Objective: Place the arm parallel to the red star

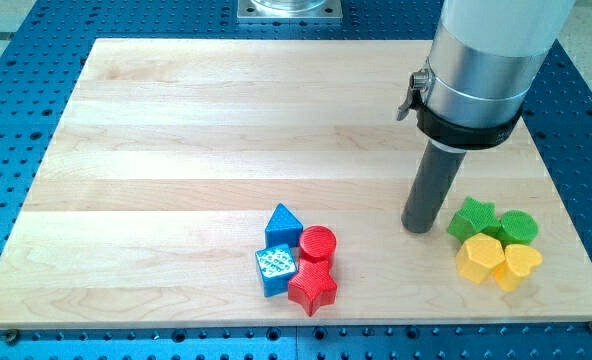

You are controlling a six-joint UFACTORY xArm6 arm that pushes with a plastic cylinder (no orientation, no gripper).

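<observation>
My tip [418, 228] rests on the wooden board [176, 130], toward the view's right and in the lower half. It is a bare rod end, so it grips nothing and touches no block; the dark rod rises from it into a silver and white cylinder that leaves the view at the top.

Nearest to my tip, just to its right, is the green star [473, 219], close by but with a sliver of board showing between them. Touching that star on its far side from my tip is the green cylinder [518, 227]. Just below the green pair, to the lower right of my tip, sit two yellow blocks: a yellow hexagon [479, 258] and, beyond it toward the view's right, a yellow heart [517, 266]. These four are packed together in one cluster.

Farther off, to the lower left of my tip and well apart from it, is a second cluster. The red cylinder [317, 244] is its nearest member. Directly below that, touching it, lies the red star [313, 289], close to the board's bottom edge. The blue triangle [284, 222] stands to the left of the red cylinder, and the blue cube [275, 269], with a pale speckled top, sits farthest from my tip, pressed against the red star's left side.

A blue perforated table [16, 130] surrounds the board.
</observation>
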